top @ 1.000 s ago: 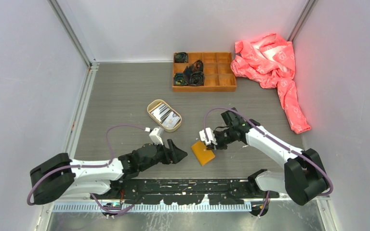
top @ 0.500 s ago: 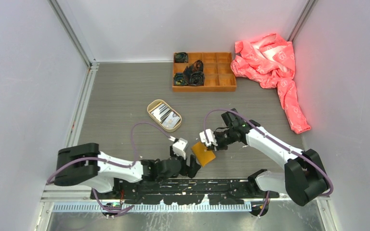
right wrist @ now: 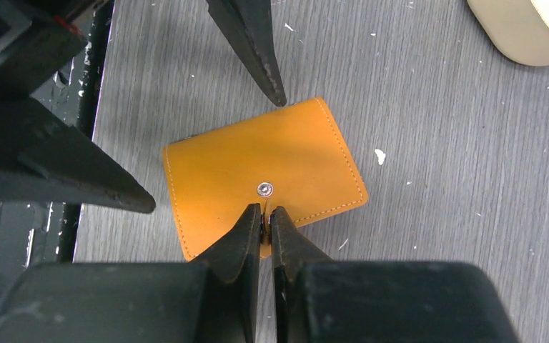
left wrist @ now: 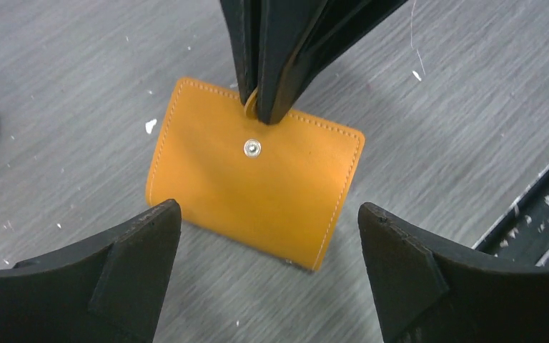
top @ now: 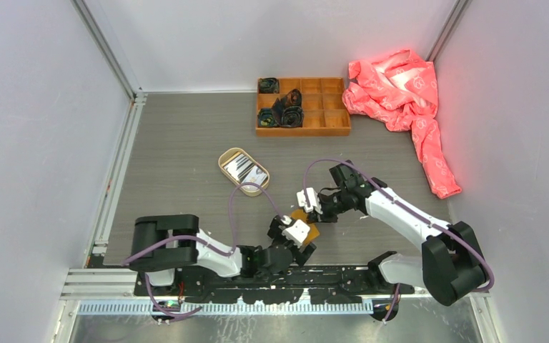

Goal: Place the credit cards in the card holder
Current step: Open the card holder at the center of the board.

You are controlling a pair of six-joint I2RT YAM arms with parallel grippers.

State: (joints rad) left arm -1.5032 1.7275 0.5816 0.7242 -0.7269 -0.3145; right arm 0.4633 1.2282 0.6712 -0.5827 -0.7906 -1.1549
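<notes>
Holder (left wrist: 254, 182) lies flat and folded shut on table (top: 186, 143), snap (left wrist: 253, 148) up, close to my bases. Right gripper (right wrist: 266, 214) has its fingers pressed nearly together, pinching the small tab (left wrist: 250, 106) at one edge of the holder. Left gripper (left wrist: 268, 209) is spread wide, its tips either side of the holder; I see no contact. Cards (top: 245, 170) sit in tray (top: 223, 158), well apart from the holder, none loaded yet. Risks as I judge them: the tab pinch is thin and could slip if the snap resists. If my left fingers close on both layers, they clamp the holder shut. Closing too near the tab, my two grippers could collide. An unpinned holder would drag or lift whole instead of opening.
</notes>
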